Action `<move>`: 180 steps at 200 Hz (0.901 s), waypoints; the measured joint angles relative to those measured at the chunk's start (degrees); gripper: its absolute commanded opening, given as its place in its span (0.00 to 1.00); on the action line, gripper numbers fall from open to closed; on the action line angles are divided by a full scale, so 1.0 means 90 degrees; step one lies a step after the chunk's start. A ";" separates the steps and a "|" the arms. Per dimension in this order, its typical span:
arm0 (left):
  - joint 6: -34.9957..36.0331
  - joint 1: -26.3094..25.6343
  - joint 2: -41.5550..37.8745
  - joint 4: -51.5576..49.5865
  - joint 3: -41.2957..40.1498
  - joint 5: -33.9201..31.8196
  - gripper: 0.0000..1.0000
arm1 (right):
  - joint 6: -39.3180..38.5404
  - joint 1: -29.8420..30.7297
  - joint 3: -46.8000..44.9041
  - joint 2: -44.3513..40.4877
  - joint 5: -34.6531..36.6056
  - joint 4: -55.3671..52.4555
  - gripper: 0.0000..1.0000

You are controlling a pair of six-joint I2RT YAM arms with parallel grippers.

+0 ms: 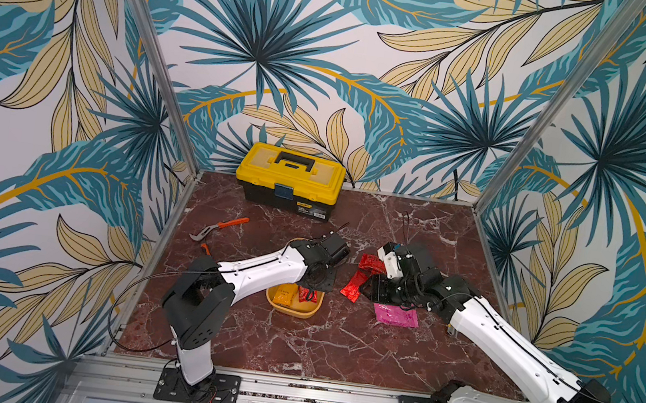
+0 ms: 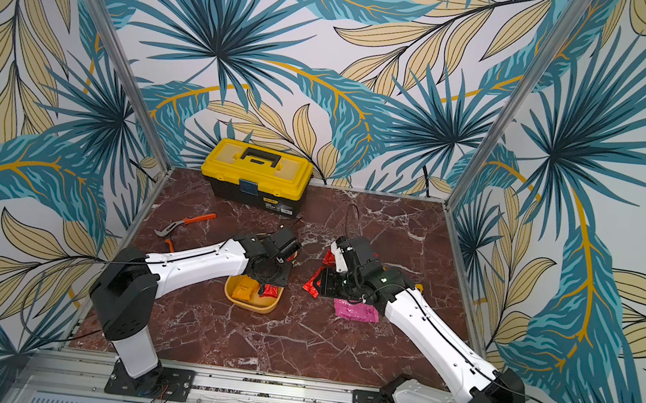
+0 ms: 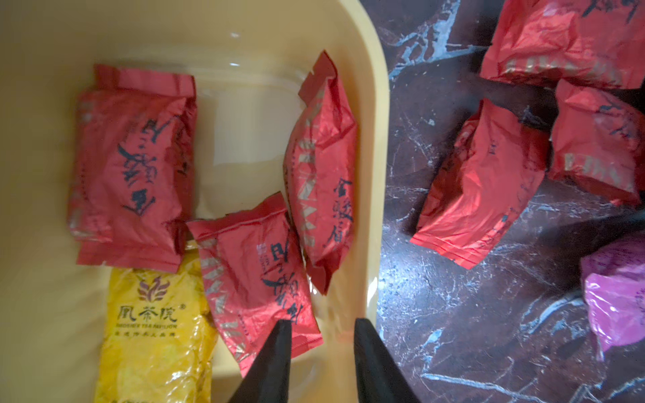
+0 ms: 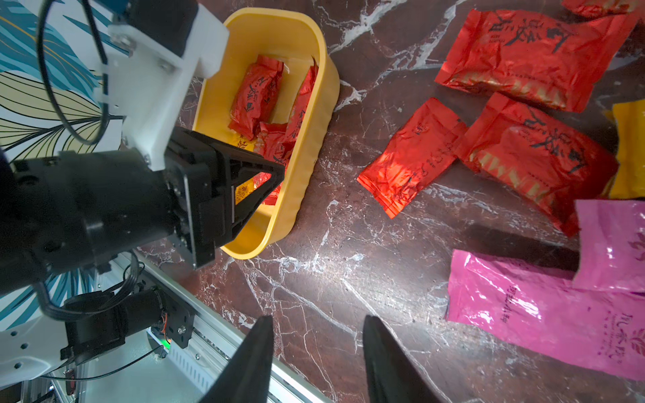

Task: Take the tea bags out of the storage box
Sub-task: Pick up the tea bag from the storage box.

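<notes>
The storage box (image 3: pixel 380 174), a shallow yellow tub (image 1: pixel 291 311), holds three red tea bags (image 3: pixel 132 167) (image 3: pixel 321 174) (image 3: pixel 258 275) and a yellow one (image 3: pixel 157 331). My left gripper (image 3: pixel 321 322) hangs open just over the box's inner edge, one finger above the corner of a red sachet, with nothing between the fingers. On the marble to the right of the box lie several red tea bags (image 4: pixel 412 157) (image 4: pixel 537 160), two pink ones (image 4: pixel 544 310) (image 1: pixel 395 316) and a yellow one (image 4: pixel 631 146). My right gripper (image 4: pixel 317 319) is open and empty above bare marble near them.
A yellow-lidded black toolbox (image 1: pixel 290 177) stands at the back of the table. Orange-handled pliers (image 1: pixel 221 228) lie behind the left arm. An aluminium rail (image 1: pixel 289 391) runs along the front edge, and frame posts stand at the back corners.
</notes>
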 measured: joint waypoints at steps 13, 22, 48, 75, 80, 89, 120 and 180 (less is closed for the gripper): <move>0.0019 0.0000 0.0092 -0.0083 0.0063 -0.0097 0.36 | 0.0015 0.0000 0.0000 -0.0036 -0.0002 0.0002 0.47; 0.0034 0.0000 0.0138 -0.0117 0.0083 -0.0151 0.36 | 0.0022 0.0000 0.0000 -0.0063 -0.0002 0.0002 0.47; 0.0053 -0.0005 0.0151 -0.0204 0.0083 -0.0267 0.36 | 0.0036 0.0000 0.0000 -0.0080 -0.0002 0.0010 0.47; 0.0104 -0.0024 0.0151 -0.0199 0.0083 -0.0282 0.36 | 0.0034 0.0000 0.0000 -0.0080 -0.0002 0.0015 0.47; 0.0117 -0.0029 0.0151 -0.0197 0.0083 -0.0279 0.36 | 0.0036 0.0000 0.0000 -0.0080 -0.0002 0.0015 0.47; 0.0126 -0.0034 0.0151 -0.0192 0.0083 -0.0260 0.36 | 0.0034 0.0000 0.0000 -0.0080 -0.0002 0.0015 0.47; 0.0192 -0.0061 0.0250 -0.0151 0.0095 -0.0189 0.36 | 0.0036 0.0000 0.0000 -0.0080 -0.0002 0.0015 0.47; 0.0214 -0.0070 0.0648 -0.0202 0.0372 -0.0372 0.34 | 0.0041 0.0000 0.0002 -0.0080 -0.0005 0.0015 0.47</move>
